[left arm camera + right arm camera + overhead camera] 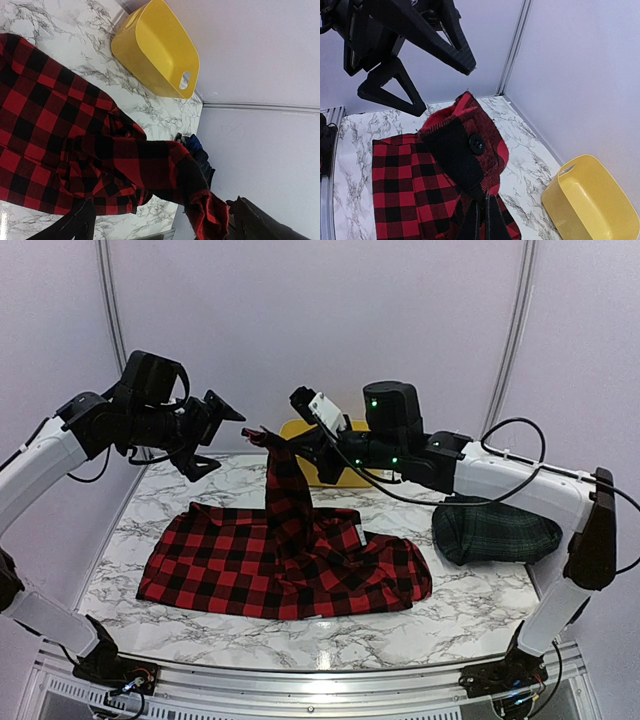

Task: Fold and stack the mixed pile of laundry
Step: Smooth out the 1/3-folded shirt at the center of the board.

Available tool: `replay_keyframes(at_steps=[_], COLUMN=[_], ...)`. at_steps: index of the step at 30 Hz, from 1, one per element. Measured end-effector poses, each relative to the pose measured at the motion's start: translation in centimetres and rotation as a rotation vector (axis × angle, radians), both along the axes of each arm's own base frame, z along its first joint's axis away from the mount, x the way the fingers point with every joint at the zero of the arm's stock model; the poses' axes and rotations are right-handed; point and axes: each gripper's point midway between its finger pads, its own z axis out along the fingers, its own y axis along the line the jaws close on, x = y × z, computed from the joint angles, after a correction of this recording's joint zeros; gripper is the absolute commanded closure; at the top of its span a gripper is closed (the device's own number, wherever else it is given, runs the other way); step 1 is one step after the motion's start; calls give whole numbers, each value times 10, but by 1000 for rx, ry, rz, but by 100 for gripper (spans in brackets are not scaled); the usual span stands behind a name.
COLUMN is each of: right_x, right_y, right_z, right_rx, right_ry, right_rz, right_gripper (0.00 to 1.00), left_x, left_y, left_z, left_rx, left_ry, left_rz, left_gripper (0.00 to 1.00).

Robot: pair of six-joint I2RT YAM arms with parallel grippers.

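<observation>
— Where is the red-and-black checked shirt [230,565]?
— Across the middle of the marble table [330,635], front side down as far as I can judge. It is mostly spread flat, though rumpled (the right end is bunched into folds).
— All of it flat?
— No. One sleeve [285,485] is drawn straight up off the surface into a narrow peak.
— What is at the top?
— The cuff [455,145], its red inside showing, with a black button [476,144]. A white label [358,532] shows near the foot of the peak.
— And the dark green-navy tartan garment [497,532]?
— A rounded bundle just beside the shirt's right end; whether they touch I cannot tell.
</observation>
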Motion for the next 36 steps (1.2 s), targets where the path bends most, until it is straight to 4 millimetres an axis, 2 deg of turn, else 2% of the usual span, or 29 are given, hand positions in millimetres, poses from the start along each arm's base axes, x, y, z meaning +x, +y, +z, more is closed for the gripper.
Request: replay_keyframes(at_steps=[4, 8, 11, 13, 18, 20, 24, 27, 28, 29, 32, 34, 35, 36], right_x=[-7, -14, -17, -16, -13, -11, -6, -3, -2, -1, -1, -2, -2, -3], right_y=[11, 20, 24, 26, 26, 25, 23, 21, 21, 20, 20, 21, 21, 21], right_z=[-17, -34, -37, -34, -26, -25, -25, -26, -26, -26, -26, -26, -26, -26], right_rx=[-37, -74, -83, -79, -74, -75, -82, -86, -87, -88, -87, -85, -84, -82], right_ry=[16, 40, 46, 40, 20, 10, 2, -1, -3, -3, -2, -1, 0, 2], right_rz=[31, 56, 66, 67, 53, 41, 13, -5, -11, -12, -10, -5, -3, -2], right_gripper=[100, 100, 100, 100, 100, 100, 100, 100, 100, 100, 100, 100, 94, 83], left_x=[-10, -14, -14, -12, -8, -7, -7, -12, -15, -16, -17, -15, -13, -11], left_y=[-10, -21, -30, -38, -50, -51, -52, -48, -47, -46, -46, -48, -50, -52], left_z=[-9, -6, -5, -8, -21, -23, -27, -44, -50, -56, -58, -47, -40, -33], left_rx=[1, -29, -61, -76, -96, -102, -115, -103, -99, -95, -97, -111, -122, -135], left_ry=[21, 26, 32, 42, 94, 107, 120, 156, 173, 186, 199, 179, 165, 155], left_rz=[-35, -49, -56, -65, -69, -64, -53, -44, -43, -40, -36, -40, -42, -40], left_gripper=[1, 2, 29, 36, 29, 15, 4, 3, 8, 18, 57, 79, 88, 96])
